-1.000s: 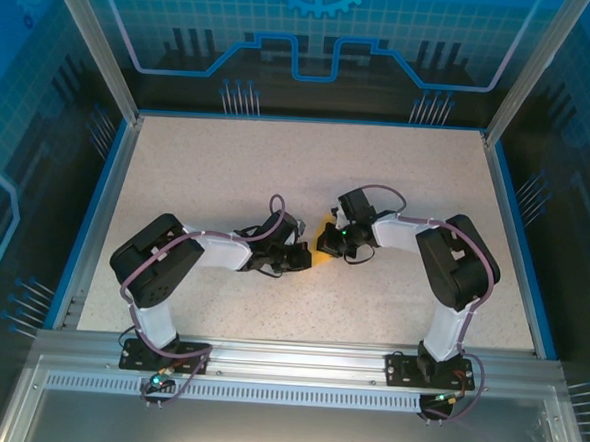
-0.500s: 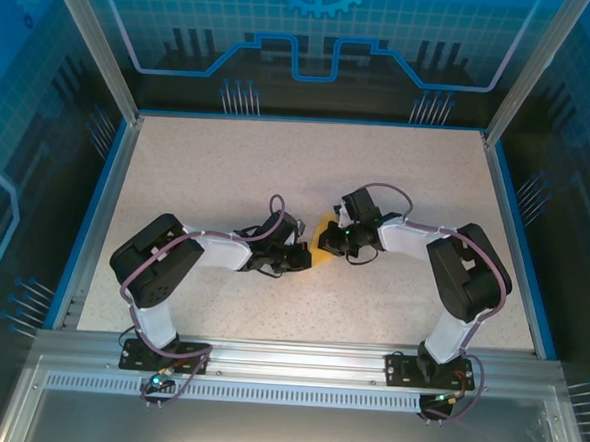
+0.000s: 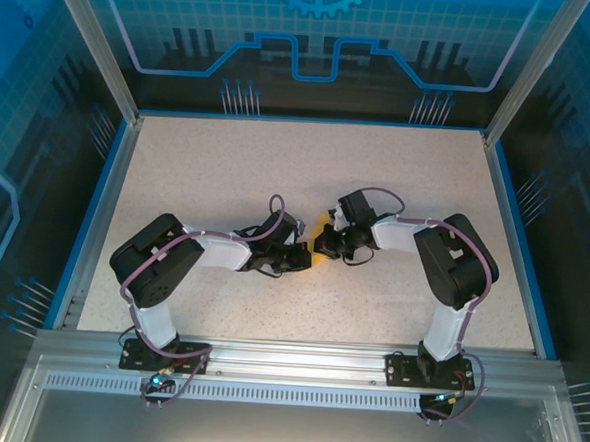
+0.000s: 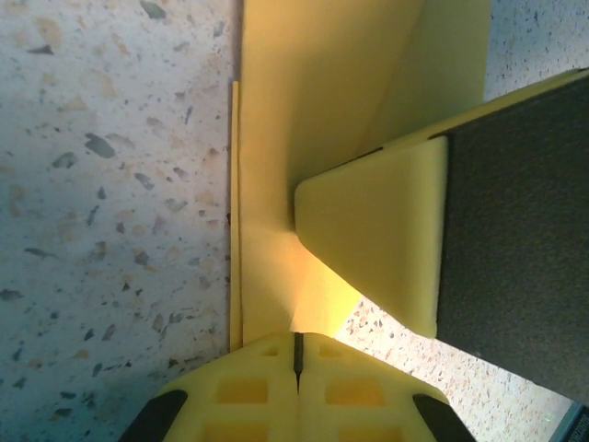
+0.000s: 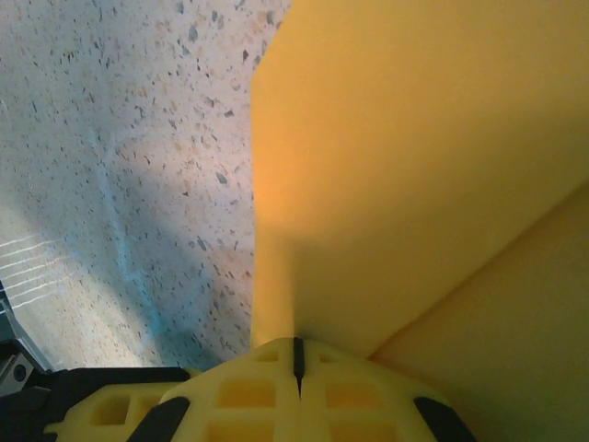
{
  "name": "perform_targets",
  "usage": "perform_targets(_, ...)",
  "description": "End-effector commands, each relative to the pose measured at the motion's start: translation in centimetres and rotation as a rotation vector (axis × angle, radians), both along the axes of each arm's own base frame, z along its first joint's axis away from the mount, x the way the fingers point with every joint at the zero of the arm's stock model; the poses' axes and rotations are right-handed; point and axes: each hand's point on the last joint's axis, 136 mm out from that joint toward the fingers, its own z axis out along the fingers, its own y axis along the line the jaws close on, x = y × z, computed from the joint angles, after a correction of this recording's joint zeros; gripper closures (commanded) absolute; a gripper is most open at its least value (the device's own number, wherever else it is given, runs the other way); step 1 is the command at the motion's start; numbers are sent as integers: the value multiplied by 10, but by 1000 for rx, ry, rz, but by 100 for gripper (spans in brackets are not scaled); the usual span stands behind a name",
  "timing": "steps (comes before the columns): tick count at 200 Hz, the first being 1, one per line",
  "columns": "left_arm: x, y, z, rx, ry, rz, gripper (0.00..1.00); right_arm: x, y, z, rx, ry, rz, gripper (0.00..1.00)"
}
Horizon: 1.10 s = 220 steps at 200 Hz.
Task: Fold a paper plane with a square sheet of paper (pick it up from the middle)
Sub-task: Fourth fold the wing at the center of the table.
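The orange-yellow sheet of paper [image 3: 322,223] is folded and held between both grippers at the middle of the table. My left gripper [image 3: 303,256] is shut on its near edge, and in the left wrist view the creased paper [image 4: 313,101] rises from the closed fingertips [image 4: 296,354]. A folded flap with a slanting edge shows there, and the right gripper's yellow finger [image 4: 377,230] lies against it. My right gripper [image 3: 326,245] is shut on the paper from the other side. In the right wrist view the paper [image 5: 414,166] runs up from the closed fingertips [image 5: 296,354] as a broad sheet.
The speckled tabletop [image 3: 278,170] stretches around the grippers, bounded by a blue rim [image 3: 100,219] and aluminium frame posts. Both arms' elbows sit low over the near half of the table.
The right arm's elbow swung out to the right and has come back, and its gripper has shifted slightly left toward the left one. Less of the paper shows from above.
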Motion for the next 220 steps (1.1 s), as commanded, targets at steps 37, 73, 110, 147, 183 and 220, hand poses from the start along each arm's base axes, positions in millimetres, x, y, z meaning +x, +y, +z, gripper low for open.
perform_targets(37, -34, 27, -38, 107, 121, -19, 100, 30, -22, -4, -9, -17, -47, 96)
perform_targets(73, -38, 32, -43, 113, 133, -12, 100, 56, -39, -6, -28, -34, -82, 96)
perform_targets(110, -39, 32, -43, 113, 132, -13, 100, 83, -59, -10, -47, -44, -136, 96)
perform_targets(147, -39, 31, -42, 106, 125, -14, 100, 106, -84, -9, -60, -58, -202, 96)
perform_targets(183, -37, 29, -38, 95, 115, -17, 100, 125, -99, 6, -84, -101, -224, 94)
perform_targets(220, -24, 16, -8, 44, 48, -36, 98, 115, -99, 37, -124, -178, -190, 82)
